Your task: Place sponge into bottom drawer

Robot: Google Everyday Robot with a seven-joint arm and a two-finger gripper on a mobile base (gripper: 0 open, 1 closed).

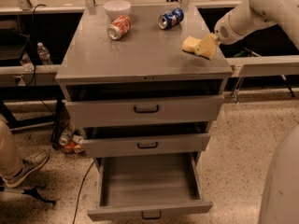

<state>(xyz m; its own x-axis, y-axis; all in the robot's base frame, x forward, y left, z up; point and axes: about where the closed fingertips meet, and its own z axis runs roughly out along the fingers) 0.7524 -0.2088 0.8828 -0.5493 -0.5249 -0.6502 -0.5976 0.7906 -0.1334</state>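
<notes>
Pale-yellow rectangular foam sponge above grey metal cabinet surface.
Being held by end effector; deep grey bottom drawer standing open.

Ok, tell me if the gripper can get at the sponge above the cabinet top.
Yes. The gripper holds the sponge near the right edge of the cabinet top; the red can, blue can and bowl lie farther back.

Robot hand holding sponge above cabinet top, bottom drawer open below
</notes>
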